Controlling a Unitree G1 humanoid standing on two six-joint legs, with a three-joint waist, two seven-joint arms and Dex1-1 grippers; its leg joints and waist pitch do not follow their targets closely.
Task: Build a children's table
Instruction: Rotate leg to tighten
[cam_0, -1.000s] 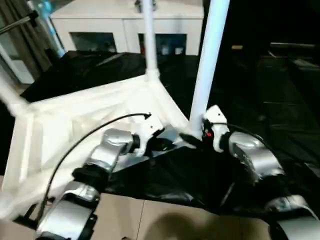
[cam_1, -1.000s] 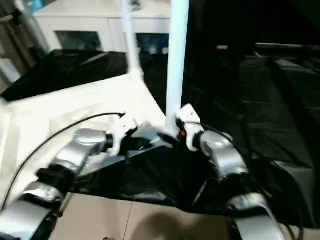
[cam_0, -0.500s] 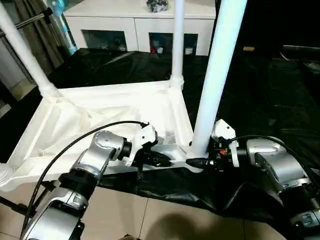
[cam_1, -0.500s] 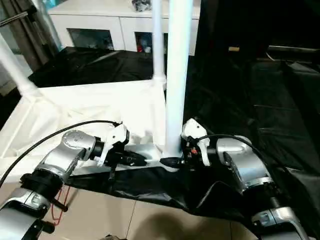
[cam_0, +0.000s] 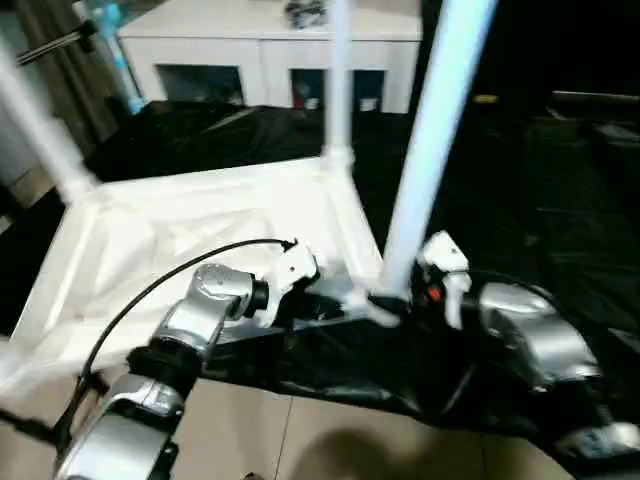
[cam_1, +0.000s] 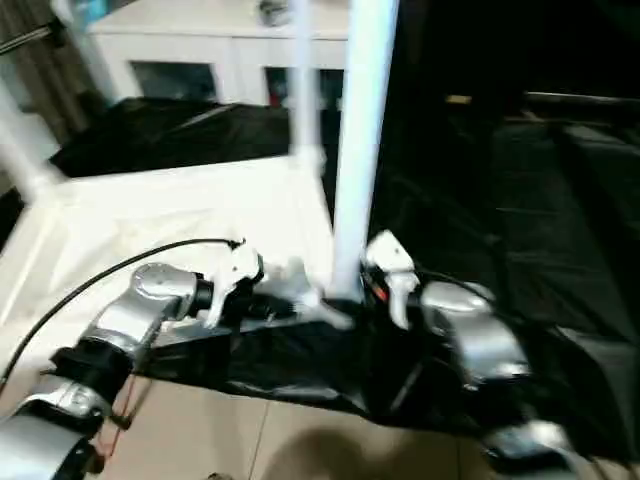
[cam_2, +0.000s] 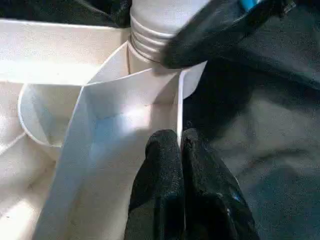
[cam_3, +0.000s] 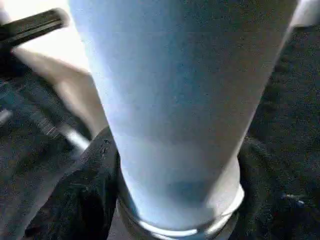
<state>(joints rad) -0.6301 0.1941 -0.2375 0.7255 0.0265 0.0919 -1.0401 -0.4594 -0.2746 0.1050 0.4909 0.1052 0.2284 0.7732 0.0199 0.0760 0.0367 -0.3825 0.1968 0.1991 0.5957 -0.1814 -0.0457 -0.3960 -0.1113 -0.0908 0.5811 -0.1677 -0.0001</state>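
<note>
Both our grippers at the near-right corner of the upturned tabletop (cam_0: 190, 235)

Tabletop lies ribbed side up on black sheeting (cam_0: 520, 200), filling centre-left of the head views w/ the white cabinet (cam_0: 270, 50) along the top edge. Our left gripper (cam_2: 179, 150) has its fingers pinched together on the thin edge wall of the tabletop, right by the corner socket (cam_2: 150, 47). Our right gripper (cam_3: 175, 200) is wrapped round the base of the near leg (cam_0: 435, 140), one finger each side, touching it just above the socket. That leg stands upright, centre-right of frame. Another leg (cam_0: 337, 80) rises from the far corner, upper centre, & a third leg (cam_0: 35, 125) leans at upper left
</note>
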